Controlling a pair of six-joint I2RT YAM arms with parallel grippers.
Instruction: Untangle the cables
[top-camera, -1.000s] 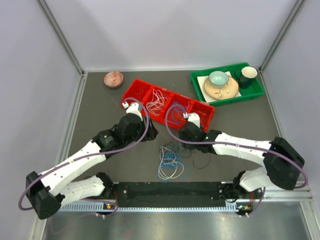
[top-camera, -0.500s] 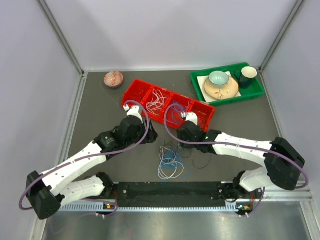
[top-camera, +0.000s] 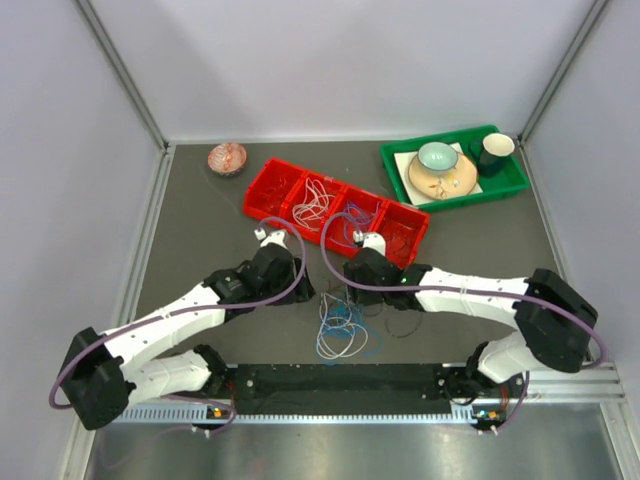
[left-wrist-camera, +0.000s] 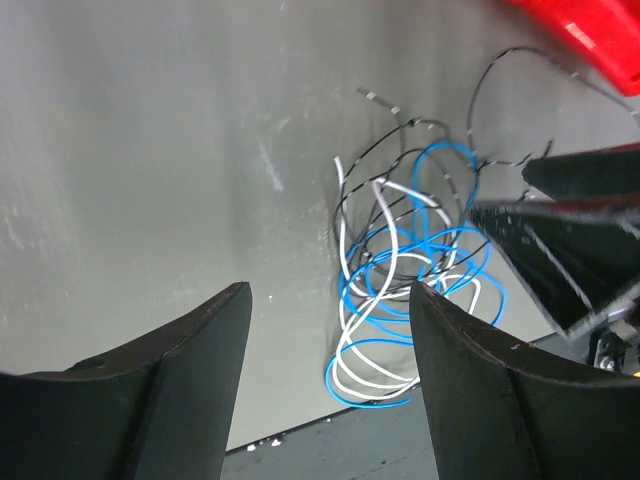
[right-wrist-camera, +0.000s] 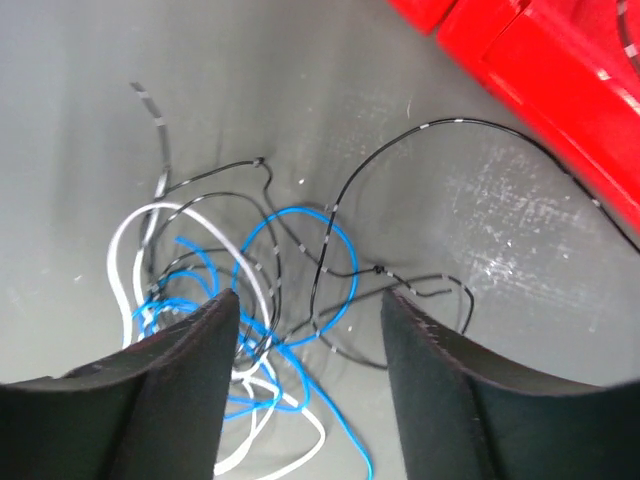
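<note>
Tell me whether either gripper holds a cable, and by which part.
Nothing is held: the left gripper and right gripper both stand open by the tangled cables, with no wire pinched.

My left arm (top-camera: 170, 320) and right arm (top-camera: 470, 297) both stretch inward, wrists nearly meeting — left gripper (left-wrist-camera: 328, 300) and right gripper (right-wrist-camera: 310, 300) point downward, jaws parted, gripping nothing.

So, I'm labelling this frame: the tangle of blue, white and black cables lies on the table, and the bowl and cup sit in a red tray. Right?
No: the top external view shows the bowl and cup in a green tray, not a red one. The tangle of cables does lie on the table.
</note>
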